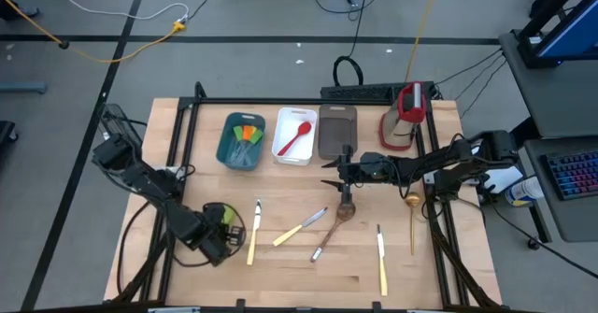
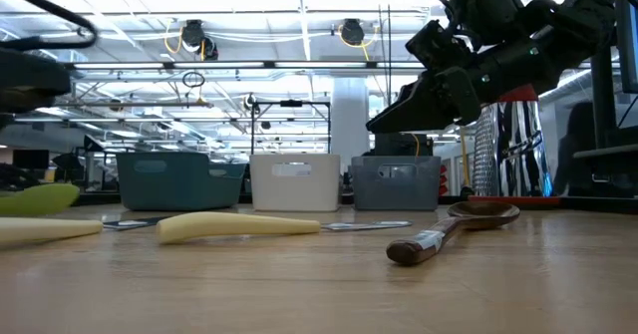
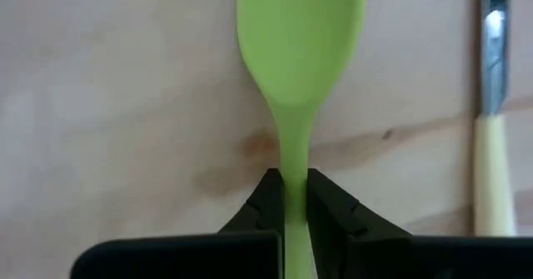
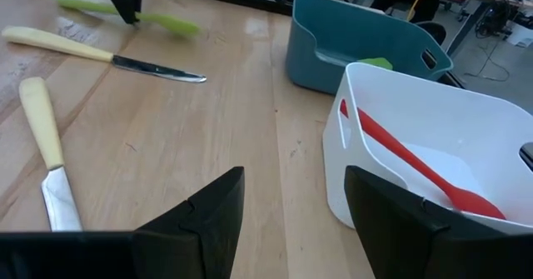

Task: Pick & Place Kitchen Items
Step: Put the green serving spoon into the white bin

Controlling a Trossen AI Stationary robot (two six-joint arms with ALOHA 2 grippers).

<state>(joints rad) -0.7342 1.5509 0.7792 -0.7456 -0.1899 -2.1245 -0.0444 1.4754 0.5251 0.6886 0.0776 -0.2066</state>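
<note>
- Left gripper [image 1: 227, 218] sits low at the lower left of the high view, jaws clenched on the green spoon [image 3: 298, 54]; the thin neck runs between the fingers [image 3: 268, 202], with the bowl reaching out past them over the counter [image 1: 308, 276].
- Right gripper [image 4: 291, 204] hovers mid-frame in front of the grey tray [image 1: 336, 132], jaws spread and holding nothing.
- Red spoon [image 4: 412, 164] lies in the white tray [image 1: 294, 135].
- Pale-handled knives [image 1: 252, 233] lie loose on the counter.
- A wooden spoon [image 2: 454, 229], I think, lies below the right gripper.
</note>
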